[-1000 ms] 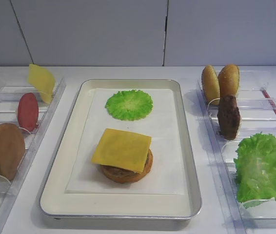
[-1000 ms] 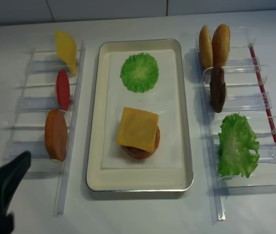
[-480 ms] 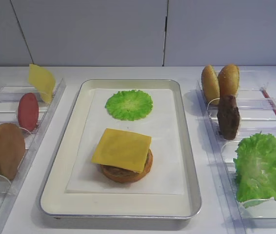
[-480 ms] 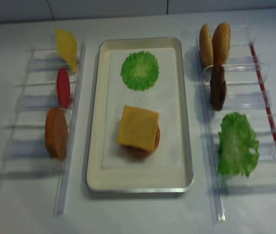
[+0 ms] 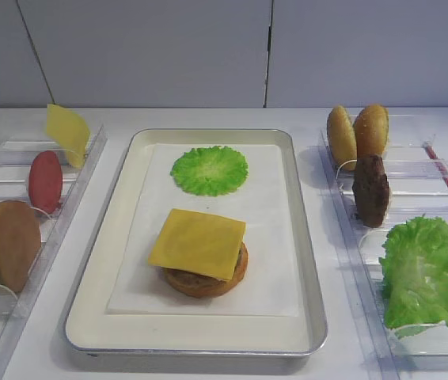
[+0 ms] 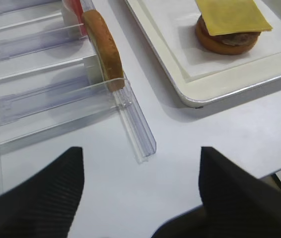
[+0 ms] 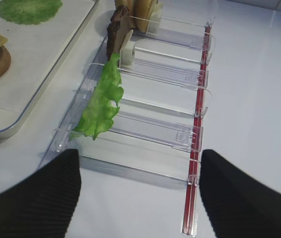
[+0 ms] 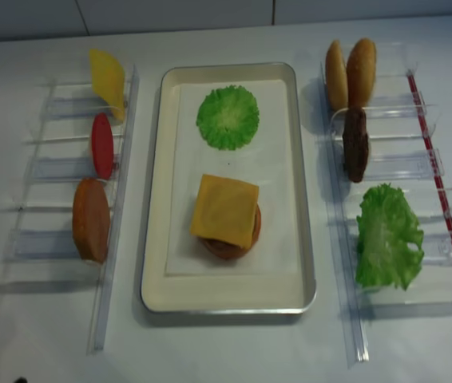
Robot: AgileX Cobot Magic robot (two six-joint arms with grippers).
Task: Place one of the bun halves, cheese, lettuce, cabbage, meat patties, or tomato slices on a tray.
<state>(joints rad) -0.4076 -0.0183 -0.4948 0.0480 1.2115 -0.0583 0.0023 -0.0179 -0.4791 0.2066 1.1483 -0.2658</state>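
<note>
On the silver tray (image 5: 311, 261) a cheese slice (image 5: 199, 242) lies over a meat patty on a bun half (image 5: 208, 283), with a round green cabbage leaf (image 5: 209, 169) behind it. The left rack holds another cheese slice (image 5: 67, 133), a tomato slice (image 5: 45, 181) and a bun half (image 5: 7, 244). Bun halves (image 5: 357, 133), a meat patty (image 5: 371, 189) and lettuce (image 5: 426, 269) stand in the right rack. My left gripper (image 6: 140, 188) is open and empty, near the left rack's front end. My right gripper (image 7: 140, 193) is open and empty in front of the right rack.
Clear plastic racks flank the tray on the left (image 5: 18, 158) and right (image 5: 438, 170). A red strip (image 7: 197, 124) runs along the right rack's outer side. The table's front edge (image 6: 279, 168) shows in the left wrist view. Only my left gripper's fingertips appear in the overhead view, at its lower left corner.
My left gripper, seen at the lower left of the overhead view a second ago, has drawn back almost out of that view. The food has not moved.
</note>
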